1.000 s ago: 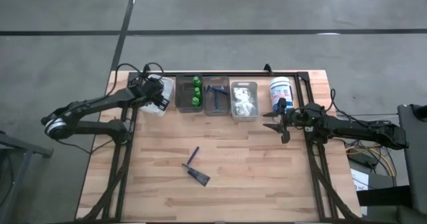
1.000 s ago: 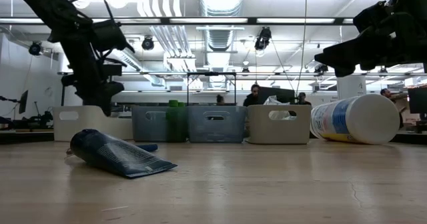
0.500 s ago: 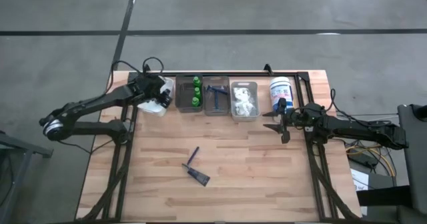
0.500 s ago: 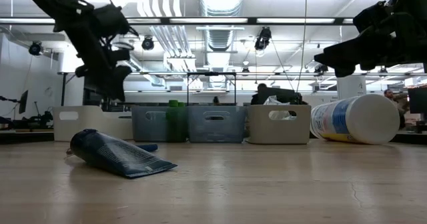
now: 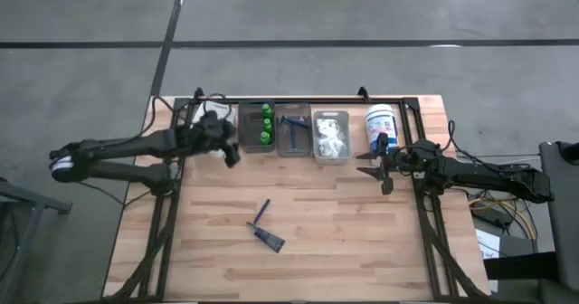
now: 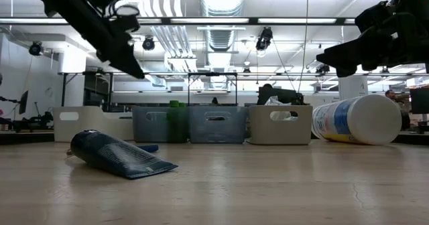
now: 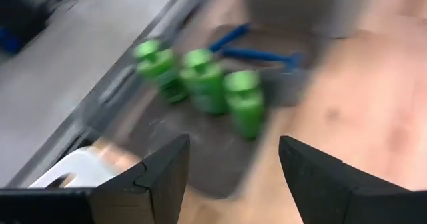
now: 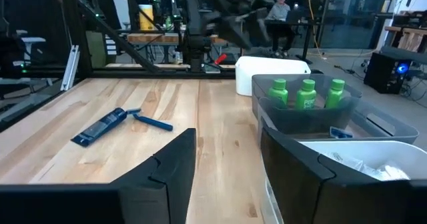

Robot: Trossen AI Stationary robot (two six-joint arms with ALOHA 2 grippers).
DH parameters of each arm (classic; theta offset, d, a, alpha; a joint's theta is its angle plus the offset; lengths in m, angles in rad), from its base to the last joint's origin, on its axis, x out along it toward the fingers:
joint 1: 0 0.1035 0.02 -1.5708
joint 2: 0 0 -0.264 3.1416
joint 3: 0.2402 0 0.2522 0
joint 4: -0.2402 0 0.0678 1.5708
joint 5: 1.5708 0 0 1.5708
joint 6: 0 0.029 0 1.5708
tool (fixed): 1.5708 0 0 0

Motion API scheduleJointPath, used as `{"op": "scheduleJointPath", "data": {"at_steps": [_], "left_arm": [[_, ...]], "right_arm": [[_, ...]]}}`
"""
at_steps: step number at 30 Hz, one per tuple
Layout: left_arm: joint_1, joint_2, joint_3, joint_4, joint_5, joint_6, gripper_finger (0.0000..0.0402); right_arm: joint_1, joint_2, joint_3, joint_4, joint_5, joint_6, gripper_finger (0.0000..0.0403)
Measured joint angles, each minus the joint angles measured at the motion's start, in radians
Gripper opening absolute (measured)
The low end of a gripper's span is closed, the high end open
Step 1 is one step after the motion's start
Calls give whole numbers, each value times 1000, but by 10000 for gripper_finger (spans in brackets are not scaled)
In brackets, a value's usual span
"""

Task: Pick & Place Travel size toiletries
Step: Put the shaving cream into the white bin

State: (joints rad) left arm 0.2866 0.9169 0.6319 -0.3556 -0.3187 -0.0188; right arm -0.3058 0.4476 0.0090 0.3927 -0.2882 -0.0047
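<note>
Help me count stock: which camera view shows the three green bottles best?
The right wrist view: all three green bottles stand upright, sharp and apart in their clear bin. The left wrist view shows three but smeared. The high view shows them small from above. The low view shows only a green patch behind the bin wall.

Premises: an industrial robotics laboratory or workshop hall. A pale butcher-block wooden table point(image 5: 298, 204) framed in black metal rails stands on a bare grey concrete floor point(image 5: 362, 14) marked with dark lines. The low view shows an open ceiling with exposed silver ventilation ducts point(image 6: 218, 1), long strip lights point(image 6: 221, 21) and hanging cables. Black metal frame rigs point(image 8: 187, 31) and further wooden workbenches point(image 8: 157, 37) stand beyond the table, with a seated person point(image 8: 277, 11) at a desk. Loose bundled cables point(image 5: 498, 213) lie beside the table.
</note>
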Motion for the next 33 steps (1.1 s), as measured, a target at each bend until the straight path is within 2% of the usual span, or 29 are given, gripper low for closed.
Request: {"op": "scheduleJointPath", "data": {"at_steps": [9, 14, 23, 33], "left_arm": [[-321, 42, -1, 79, 1, 46, 232], [-438, 113, -1, 148, 1, 78, 232], [-533, 281, 14, 250, 92, 79, 232], [-595, 467, 124, 246, 95, 78, 232]], "right_arm": [[0, 0, 0, 0, 0, 8, 136], [0, 0, 0, 0, 0, 0, 123], [0, 0, 0, 0, 0, 0, 98], [0, 0, 0, 0, 0, 0, 63]]}}
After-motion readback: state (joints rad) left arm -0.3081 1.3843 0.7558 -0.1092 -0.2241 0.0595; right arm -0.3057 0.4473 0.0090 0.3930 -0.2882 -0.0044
